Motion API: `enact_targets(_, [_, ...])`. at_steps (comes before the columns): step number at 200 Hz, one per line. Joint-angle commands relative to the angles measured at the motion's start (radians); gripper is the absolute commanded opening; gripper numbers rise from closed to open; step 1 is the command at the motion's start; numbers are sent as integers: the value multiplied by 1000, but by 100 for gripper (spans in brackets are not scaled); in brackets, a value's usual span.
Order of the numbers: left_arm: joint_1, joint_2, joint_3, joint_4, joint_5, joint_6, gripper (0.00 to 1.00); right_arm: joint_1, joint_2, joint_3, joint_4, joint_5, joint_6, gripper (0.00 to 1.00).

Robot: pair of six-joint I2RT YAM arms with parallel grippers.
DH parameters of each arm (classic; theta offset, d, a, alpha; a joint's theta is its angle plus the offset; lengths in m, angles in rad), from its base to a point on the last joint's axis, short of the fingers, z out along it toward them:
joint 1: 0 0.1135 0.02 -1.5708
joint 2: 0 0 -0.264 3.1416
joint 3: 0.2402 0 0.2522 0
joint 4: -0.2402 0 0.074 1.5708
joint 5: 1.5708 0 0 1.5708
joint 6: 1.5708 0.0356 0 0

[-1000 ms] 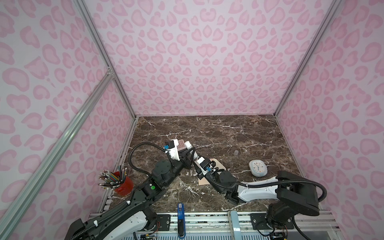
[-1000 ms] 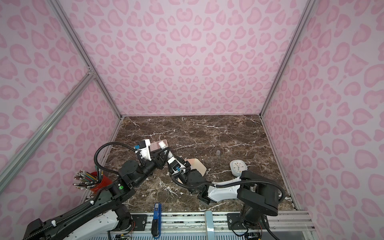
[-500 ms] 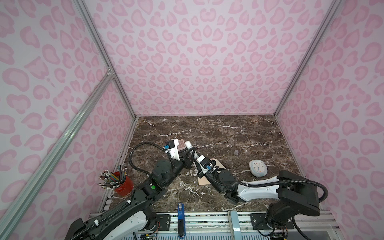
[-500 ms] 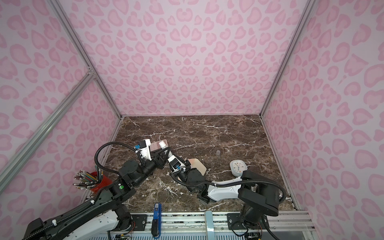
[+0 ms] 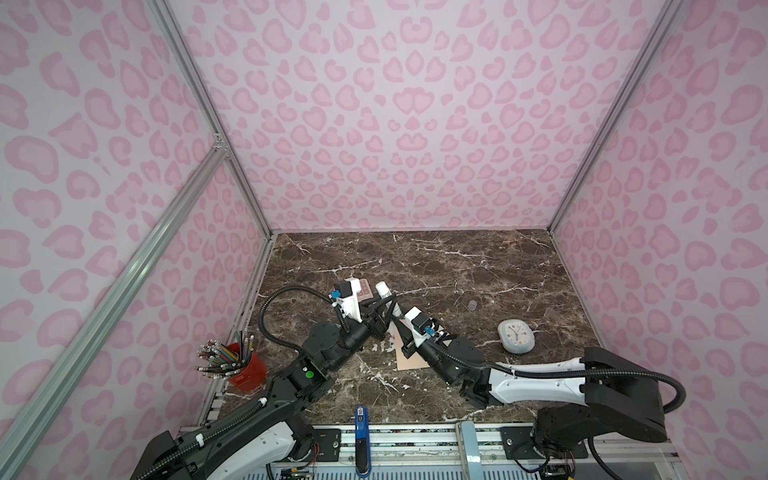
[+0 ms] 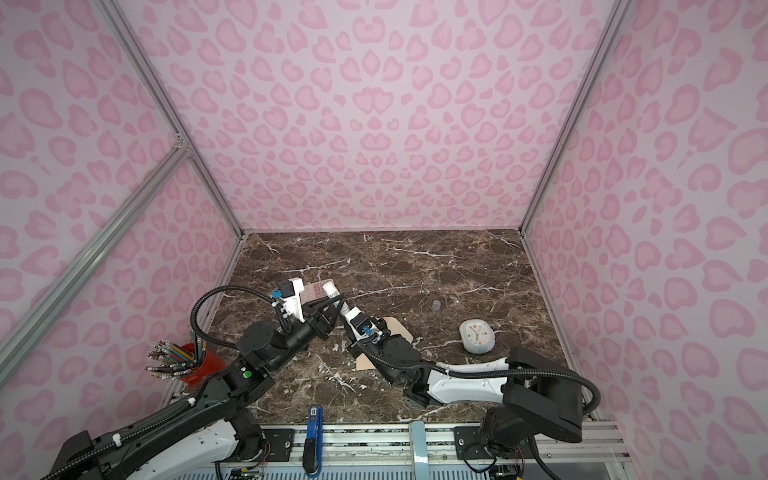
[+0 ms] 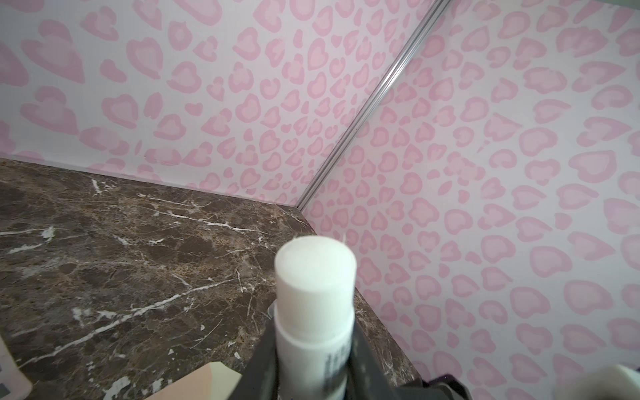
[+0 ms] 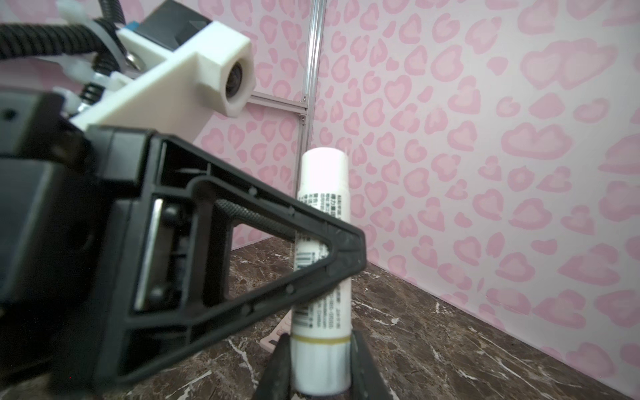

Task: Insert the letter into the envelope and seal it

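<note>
1. My left hand (image 5: pixel 383 311) grips the glue stick (image 5: pixel 384 296) mid-body; my right hand (image 8: pixel 320 363) clamps its lower end.
2. The envelope (image 5: pixel 409 361) lies flat on the table (image 5: pixel 457 266) under my right arm; sealing is judged outstanding.
3. The letter is not visible, possibly inside; the flap is hidden by my arm.

Nothing could be read in full. The glue stick (image 8: pixel 322 311) carried the only printed label: a barcode and several lines of fine dark characters down its white side, all too small and blurred to make out. In the left wrist view the same print was a smear. The clock (image 5: pixel 516 336) showed dial marks in both top views, but no number was legible.
</note>
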Motion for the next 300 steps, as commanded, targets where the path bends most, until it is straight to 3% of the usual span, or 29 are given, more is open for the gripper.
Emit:
enact_targets(1, [-2,-12,-26,51,201,-8,4,-29,-66,-33,27,-207,153,13])
enact_targets(31, [-3,-22,-44,103,340,-28,4,-73,-194,-96,-29,-372,272,11])
enact_targets(93, [-1,14,-48,197,567,-88,4,-126,-425,-136,-254,-559,346,11])
enact_targets(130, [-3,-5,-46,179,595,-83,4,-162,-474,-131,-352,-620,367,12])
enact_targets(191, [-4,-17,-27,148,592,-73,4,-165,-459,-118,-390,-614,356,11])
enact_targets(201, [-2,-16,-27,147,587,-73,4,-162,-453,-113,-399,-608,354,15])
enact_targets(223, [-3,-22,-17,120,536,-67,4,-140,-446,-101,-442,-545,310,37])
enact_targets(241, [-2,-47,-1,32,417,-44,4,-106,-435,-92,-490,-443,235,46])
enact_targets(277, [-2,-119,37,-182,109,18,4,-82,-373,-96,-490,-266,125,52])
enact_targets(300, [-2,-137,63,-265,1,46,4,-63,-324,-97,-431,-179,97,53])
